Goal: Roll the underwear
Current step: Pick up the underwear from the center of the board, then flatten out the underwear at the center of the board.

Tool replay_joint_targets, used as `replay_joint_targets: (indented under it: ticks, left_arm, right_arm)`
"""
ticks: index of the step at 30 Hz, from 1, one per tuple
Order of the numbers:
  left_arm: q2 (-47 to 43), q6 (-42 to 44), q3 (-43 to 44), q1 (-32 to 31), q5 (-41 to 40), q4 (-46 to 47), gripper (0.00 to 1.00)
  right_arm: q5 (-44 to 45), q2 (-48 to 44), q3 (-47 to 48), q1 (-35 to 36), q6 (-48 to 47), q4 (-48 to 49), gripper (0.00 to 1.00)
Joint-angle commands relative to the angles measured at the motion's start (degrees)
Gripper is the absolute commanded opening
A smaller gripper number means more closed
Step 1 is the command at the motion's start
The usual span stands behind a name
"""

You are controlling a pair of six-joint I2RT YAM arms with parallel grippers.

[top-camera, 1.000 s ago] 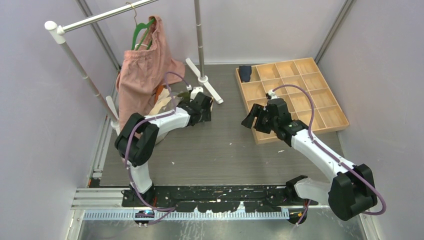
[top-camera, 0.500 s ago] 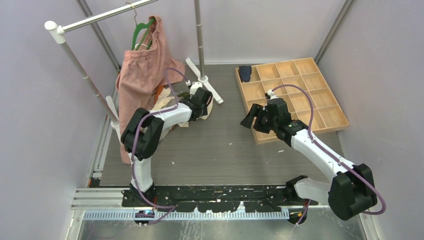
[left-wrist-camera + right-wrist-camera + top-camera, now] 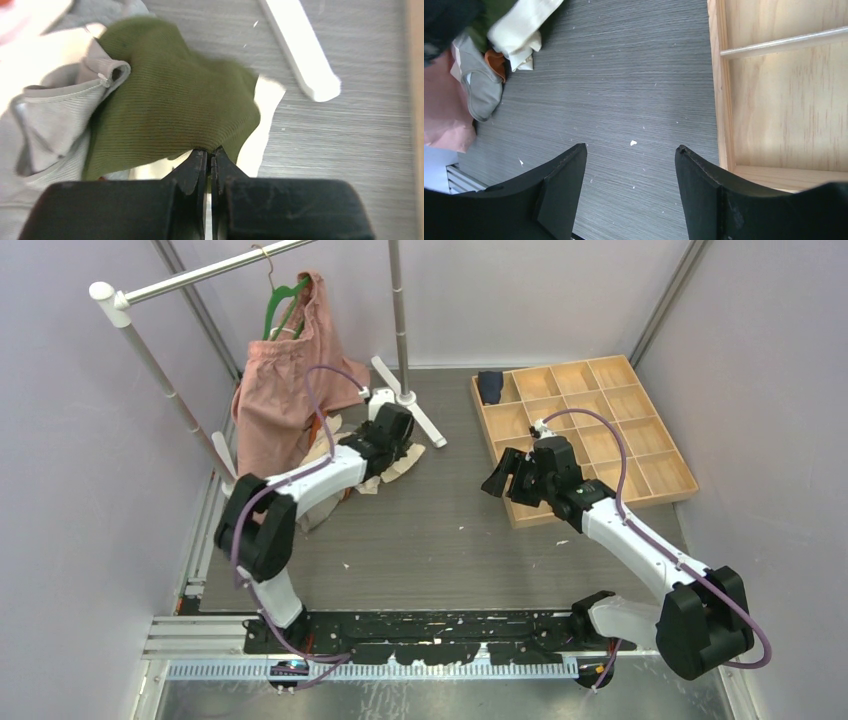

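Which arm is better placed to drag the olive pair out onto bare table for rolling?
Left. The left gripper is shut on the olive pair at its edge, right at the pile. The right gripper hangs open beside the tray, well apart from the clothes.

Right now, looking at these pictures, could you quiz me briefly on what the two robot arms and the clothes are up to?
1. True or false: the left gripper, at the edge of the olive green ribbed underwear, has its jaws wide open.
2. The right gripper, jaws open, hangs over: A) the dark grey wood-grain table beside the light wooden divided tray; B) a kitchen sink; C) a plate of food.
3. What colour is the cloth bundle in the tray's far left corner compartment?
Key: 1 false, the jaws are shut on the fabric's edge; 2 A; 3 navy.
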Motion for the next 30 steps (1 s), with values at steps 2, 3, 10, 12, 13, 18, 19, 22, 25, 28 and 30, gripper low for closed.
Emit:
replay_joint_targets:
  ticks: [2, 3, 10, 12, 13, 18, 19, 22, 25, 28, 30]
  left_arm:
    - [-12.46, 0.87, -1.93, -0.14, 2.59, 0.40, 0.01]
    - [-14.04, 0.81, -2.42, -0.24, 3.72, 0.08, 0.01]
    - [-25.11, -1.15, -6.05, -1.00, 8.42, -3.35, 0.01]
    - [-28.71, -2.38, -8.00, -1.14, 9.88, -4.01, 0.01]
    - [-29.89, -2.99, -8.61, -1.13, 10.77, -4.59, 0.01]
    - [-35.52, -5.27, -12.58, -1.18, 17.81, -7.59, 0.01]
    - [-36.67, -5.40, -13.44, -1.22, 19.39, -8.07, 0.01]
    - [-40.04, -5.46, -15.02, -1.29, 23.92, -11.16, 0.01]
    - [-44.27, -5.46, -16.82, -1.42, 28.04, -13.93, 0.01]
    - [-48.32, -5.32, -18.16, -1.48, 32.08, -17.08, 0.01]
    - [-50.60, -5.28, -19.00, -1.47, 34.19, -19.29, 0.01]
  right_arm:
    - [1.03, -0.36, 0.99, 0.01, -0.94, 0.81, 0.71]
    - [1.20, -0.38, 1.03, -0.04, -1.03, 0.68, 0.71]
    - [-5.90, -4.04, -0.68, -0.04, -3.69, 5.17, 0.73]
    - [-9.97, -6.20, -2.33, 0.07, -3.34, 9.63, 0.73]
    - [-11.20, -7.09, -2.78, 0.23, -3.05, 11.41, 0.73]
    - [-7.39, -11.20, -2.34, 5.29, -6.35, 11.24, 0.71]
    - [-5.63, -12.30, -2.56, 6.97, -7.05, 11.23, 0.71]
    - [0.57, -15.44, -3.73, 12.35, -9.77, 12.02, 0.69]
    - [7.31, -19.41, -6.89, 17.99, -14.59, 15.87, 0.67]
    - [10.78, -23.95, -12.24, 22.92, -22.21, 24.36, 0.65]
    - [11.92, -25.70, -13.87, 26.40, -27.77, 27.13, 0.65]
